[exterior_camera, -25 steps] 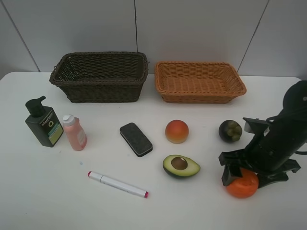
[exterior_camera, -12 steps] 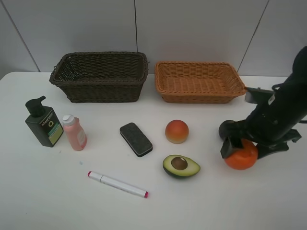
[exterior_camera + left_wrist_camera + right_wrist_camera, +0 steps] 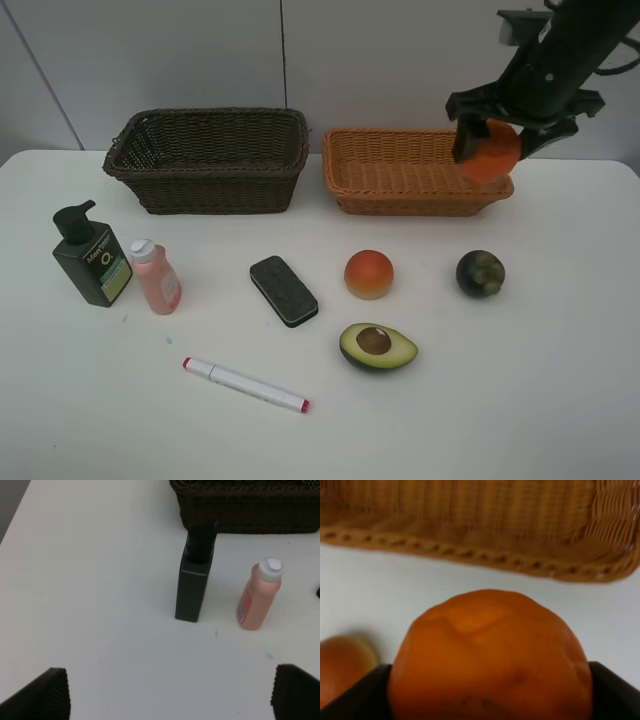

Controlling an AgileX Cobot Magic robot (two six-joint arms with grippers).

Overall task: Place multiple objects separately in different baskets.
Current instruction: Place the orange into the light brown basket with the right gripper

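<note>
My right gripper (image 3: 497, 142) is shut on the orange (image 3: 491, 151) and holds it in the air over the right end of the light orange-tan basket (image 3: 400, 172). The orange (image 3: 489, 655) fills the right wrist view, the tan basket (image 3: 470, 525) beyond it. The dark brown basket (image 3: 208, 158) stands to the left. On the table lie the peach (image 3: 369, 274), mangosteen (image 3: 480, 273), avocado half (image 3: 377, 346), eraser (image 3: 283, 290), marker (image 3: 246, 385), green pump bottle (image 3: 92, 256) and pink bottle (image 3: 155, 276). My left gripper (image 3: 170, 695) is open, above the table in front of the pump bottle (image 3: 194, 580).
The white table (image 3: 100, 400) ends at a grey tiled wall behind the baskets. The dark basket's front wall (image 3: 245, 510) shows just beyond the pump bottle and the pink bottle (image 3: 260, 594) in the left wrist view.
My right gripper has lifted the orange from the table's front right and carried it up and back to above the tan basket. The mangosteen is now uncovered. The left side has not moved.
</note>
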